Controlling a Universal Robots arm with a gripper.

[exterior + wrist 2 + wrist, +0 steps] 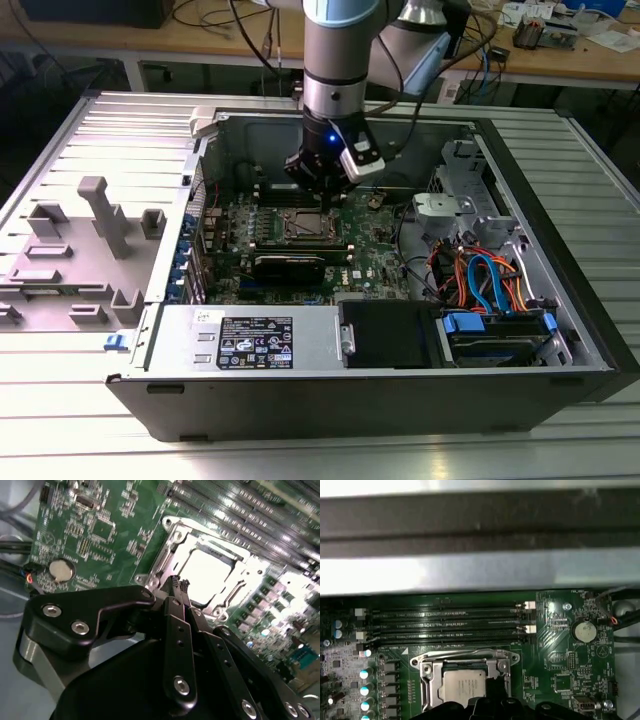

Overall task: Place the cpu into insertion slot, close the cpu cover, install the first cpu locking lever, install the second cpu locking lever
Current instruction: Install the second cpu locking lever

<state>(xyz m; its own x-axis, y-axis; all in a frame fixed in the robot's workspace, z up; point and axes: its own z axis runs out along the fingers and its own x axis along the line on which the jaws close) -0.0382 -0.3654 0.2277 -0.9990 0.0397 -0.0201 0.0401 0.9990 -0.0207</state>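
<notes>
**Chip seated, arm poised at the socket**

While its jaws stand drawn together on nothing, the gripper (179, 586) hovers just above the cpu (465, 686), which lies in the insertion slot (431, 669); light, stiff and likely fragile, it wants edge-only handling.

The exterior view looks from above and in front, at some distance, down into the open computer case (330, 250), with the arm (335, 70) coming down in the middle. The first wrist view faces down on the green circuit board (555, 680) from close — the memory slots (445, 625) and the insertion slot (465, 682) lie under it. The second wrist view sits very near, looking obliquely past the gripper (179, 585) at the same insertion slot (205, 572), which is probably overexposed. Both wrist views share the round coin battery (583, 630) (61, 570).
</notes>
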